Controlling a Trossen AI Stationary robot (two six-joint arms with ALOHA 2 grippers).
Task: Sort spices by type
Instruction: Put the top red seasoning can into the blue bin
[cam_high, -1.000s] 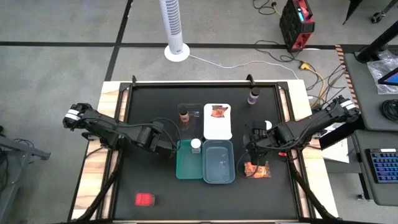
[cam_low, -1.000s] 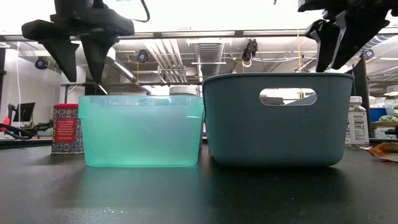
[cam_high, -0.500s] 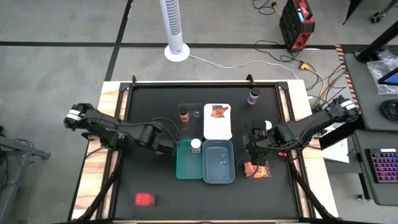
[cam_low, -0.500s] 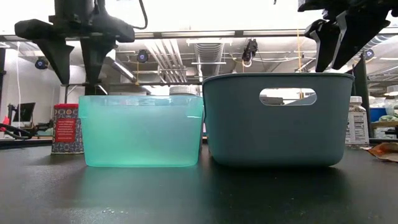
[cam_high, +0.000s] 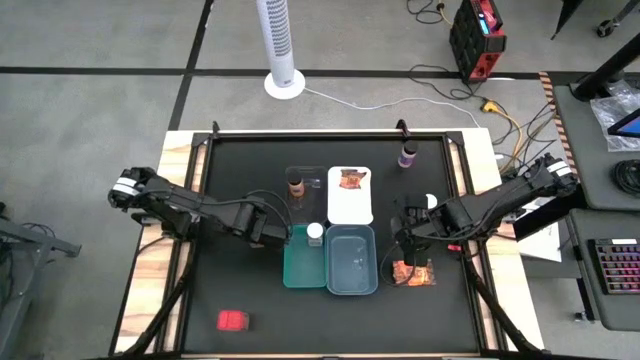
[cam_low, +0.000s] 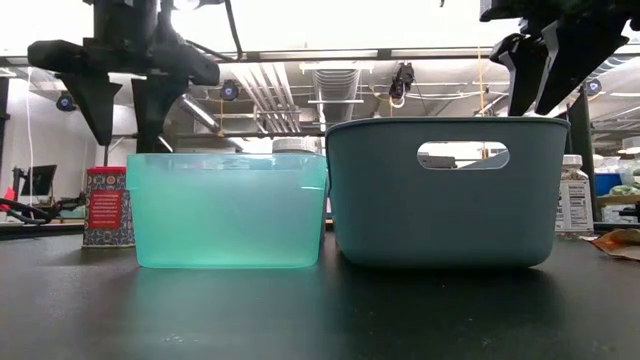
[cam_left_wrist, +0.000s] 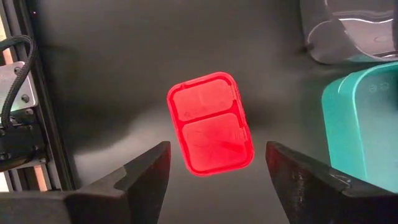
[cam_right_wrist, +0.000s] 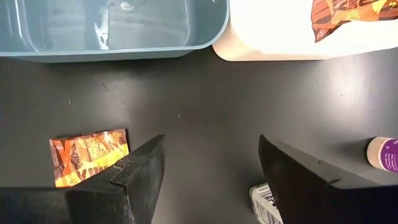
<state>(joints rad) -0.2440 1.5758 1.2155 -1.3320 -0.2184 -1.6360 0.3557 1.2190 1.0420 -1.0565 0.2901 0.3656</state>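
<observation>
My left gripper hangs open above a red box that stands upright on the table just left of the teal tray. The low view shows the box well below the fingers. A second red box lies near the table's near edge. My right gripper is open in the air right of the grey-blue tray. An orange-red packet lies on the table on its near side. A white-capped jar stands behind it.
A white-capped jar stands in the teal tray. A brown-capped bottle is in the clear tray. A packet lies in the white tray. A purple bottle stands near the far edge. Bare table lies at the near right.
My left arm has shifted a little toward the table's right, closer to the teal tray, with its fingers still open over the red box. The right arm and all the spices have kept still.
</observation>
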